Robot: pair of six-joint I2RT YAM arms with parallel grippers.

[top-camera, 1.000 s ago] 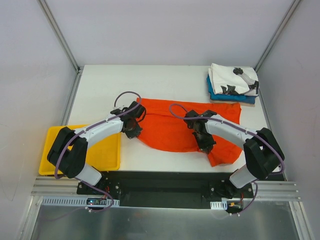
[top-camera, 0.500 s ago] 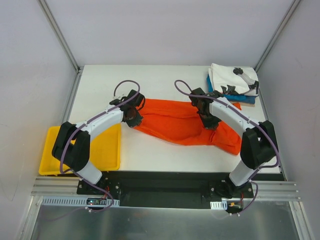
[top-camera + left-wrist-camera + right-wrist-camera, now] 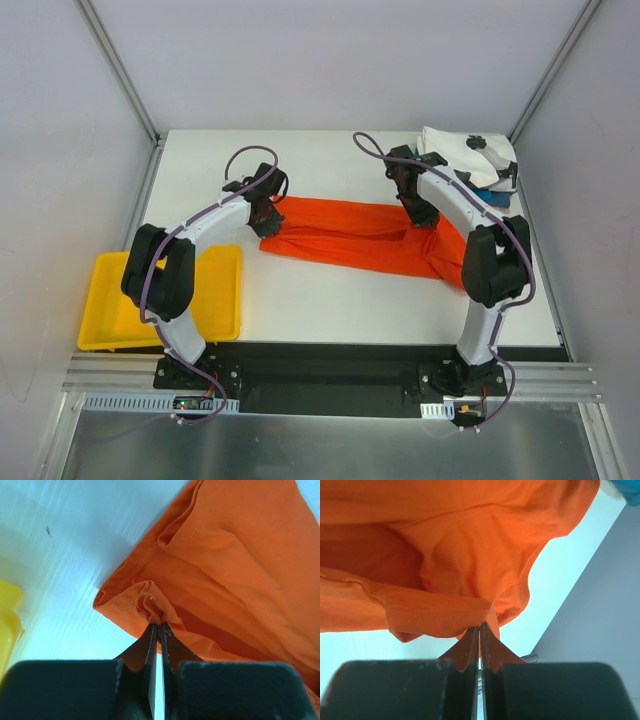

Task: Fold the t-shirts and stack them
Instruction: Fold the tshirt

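Both tools pinch the orange-red shirt (image 3: 360,238) (hem bunched).

orange-red shirt (image 3: 360,238) is soft matt woven cloth, creased, stitched hems showing up close; the table (image 3: 330,300) is a smooth white top with a slight sheen; yellow tray (image 3: 215,300) at the near left looks like glossy hard plastic

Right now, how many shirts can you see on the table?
3. The orange shirt lies stretched across the middle, pinched by both claws. The white shirt sits folded in the far right corner on top of the blue shirt, which barely peeks out. More could hide underneath.
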